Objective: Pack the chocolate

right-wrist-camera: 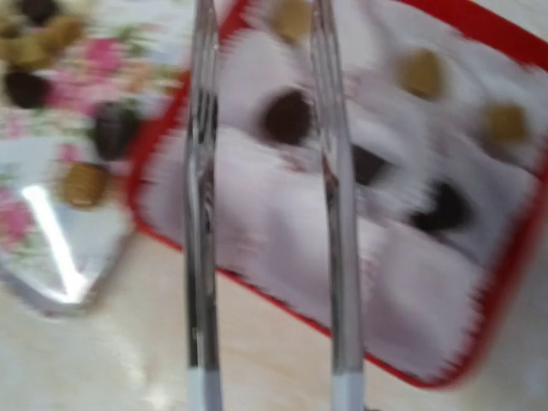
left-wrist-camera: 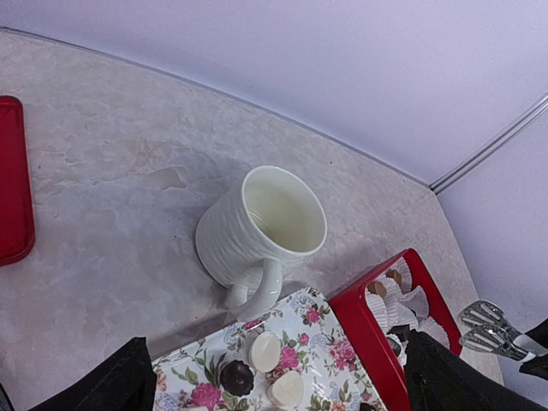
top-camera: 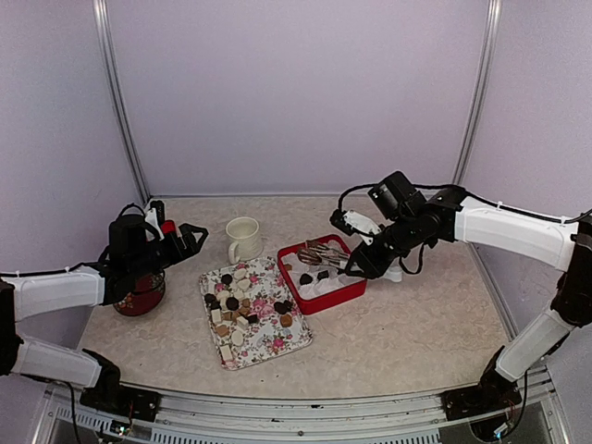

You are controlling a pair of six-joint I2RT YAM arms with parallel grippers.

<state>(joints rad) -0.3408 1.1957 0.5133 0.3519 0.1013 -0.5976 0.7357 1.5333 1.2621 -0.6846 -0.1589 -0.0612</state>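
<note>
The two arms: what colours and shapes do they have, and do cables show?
The left arm and the right arm have smooth white link covers and black joints. The left pincer and the right pincer are black, each with two fingers. Thin black cables run along both arms.

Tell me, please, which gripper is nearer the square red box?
Right. The right gripper holds metal tongs over the square red box; the left gripper hovers beyond the cream ceramic mug, farther away.
</note>
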